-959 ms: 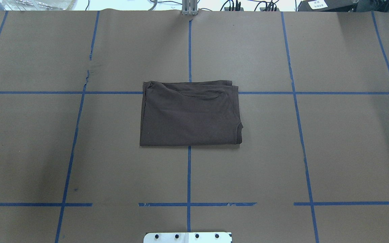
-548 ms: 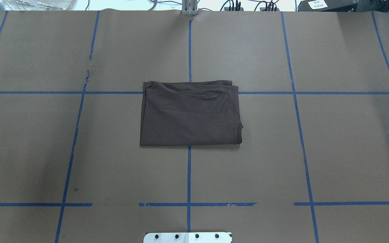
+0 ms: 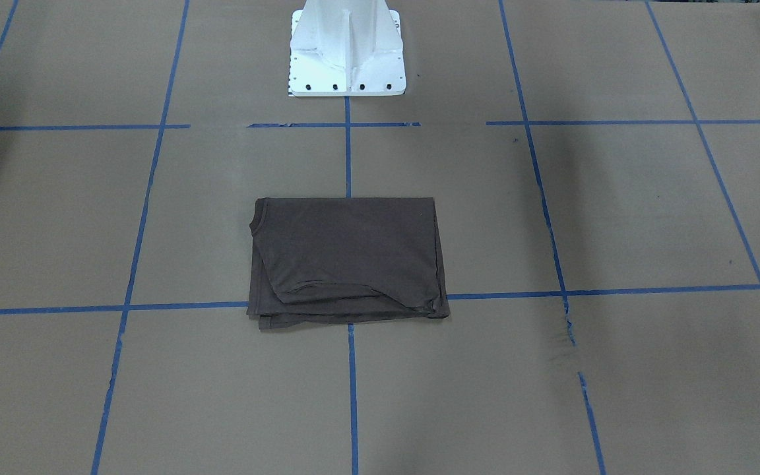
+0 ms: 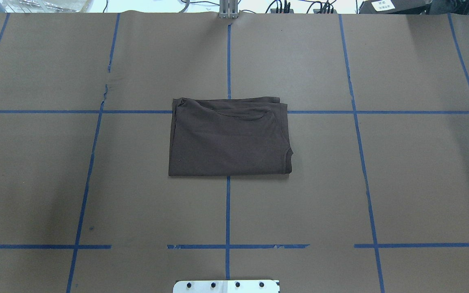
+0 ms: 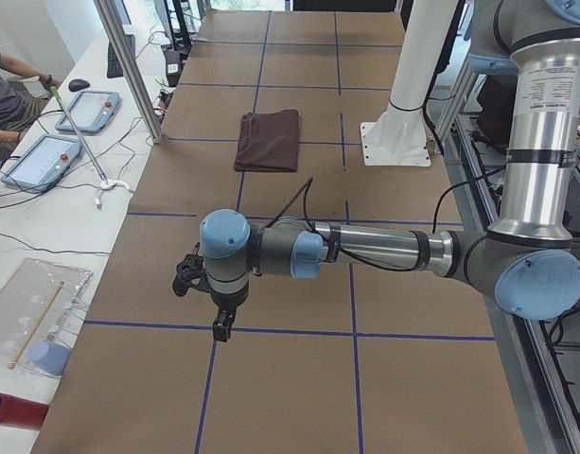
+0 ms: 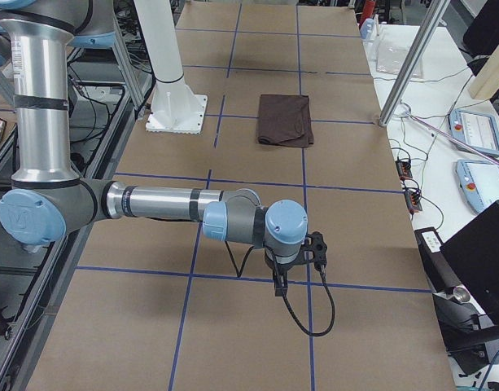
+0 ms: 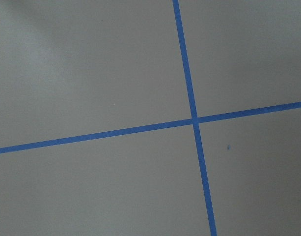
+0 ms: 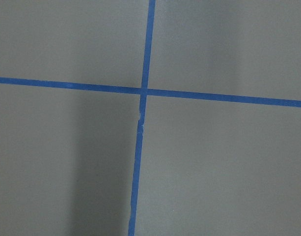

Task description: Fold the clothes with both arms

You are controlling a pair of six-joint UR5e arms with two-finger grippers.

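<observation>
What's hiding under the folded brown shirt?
The T-shirt lies flat on the brown table. From all four sides blue tape lines run under it. Their crossing is covered, and anything else beneath cannot be seen.

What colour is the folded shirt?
Dark brown T-shirt, plain; the overhead view shows it best.
</observation>
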